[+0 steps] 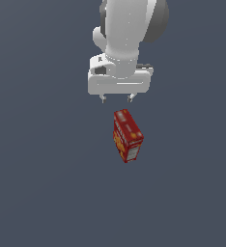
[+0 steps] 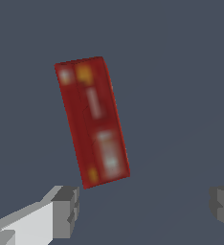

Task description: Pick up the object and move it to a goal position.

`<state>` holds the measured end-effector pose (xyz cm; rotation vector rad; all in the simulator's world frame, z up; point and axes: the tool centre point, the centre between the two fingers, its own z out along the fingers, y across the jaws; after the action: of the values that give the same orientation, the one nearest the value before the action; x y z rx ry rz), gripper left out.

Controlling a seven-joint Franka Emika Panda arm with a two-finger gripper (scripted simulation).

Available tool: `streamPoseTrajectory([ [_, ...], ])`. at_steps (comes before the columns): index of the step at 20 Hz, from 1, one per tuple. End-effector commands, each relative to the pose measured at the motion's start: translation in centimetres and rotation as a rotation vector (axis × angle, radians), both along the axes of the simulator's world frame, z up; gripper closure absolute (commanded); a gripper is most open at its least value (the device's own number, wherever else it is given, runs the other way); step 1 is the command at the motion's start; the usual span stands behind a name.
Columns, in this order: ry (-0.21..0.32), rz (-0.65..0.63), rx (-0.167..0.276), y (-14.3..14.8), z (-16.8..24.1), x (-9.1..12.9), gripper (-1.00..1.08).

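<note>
The small red box (image 1: pixel 128 134) with orange-yellow cracker pictures on one face and a white label panel lies on the dark grey floor, in the middle of the exterior view. My gripper (image 1: pixel 117 99) hangs above and behind it, open and empty, its two short fingertips apart. In the wrist view the box (image 2: pixel 92 120) appears as a long red slab, slightly tilted, with pale label patches. It lies ahead of the fingers (image 2: pixel 66 210), apart from them and nearer to one finger than the other. The gap between the fingers is wider than the box.
A flat dark grey floor (image 1: pixel 37 183) surrounds the box on all sides. The white arm and wrist (image 1: pixel 127 34) rise above the gripper at the top of the exterior view. No other objects show.
</note>
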<state>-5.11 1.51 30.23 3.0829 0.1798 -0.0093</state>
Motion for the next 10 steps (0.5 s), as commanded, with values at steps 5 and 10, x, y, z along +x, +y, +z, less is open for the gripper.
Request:
streamPoseTrajectory([
  [5, 0.003, 0.120, 0.024, 2.1, -2.9, 2.2, -0.92],
  [10, 0.004, 0.197, 0.043, 3.4, -4.9, 3.6, -0.92],
])
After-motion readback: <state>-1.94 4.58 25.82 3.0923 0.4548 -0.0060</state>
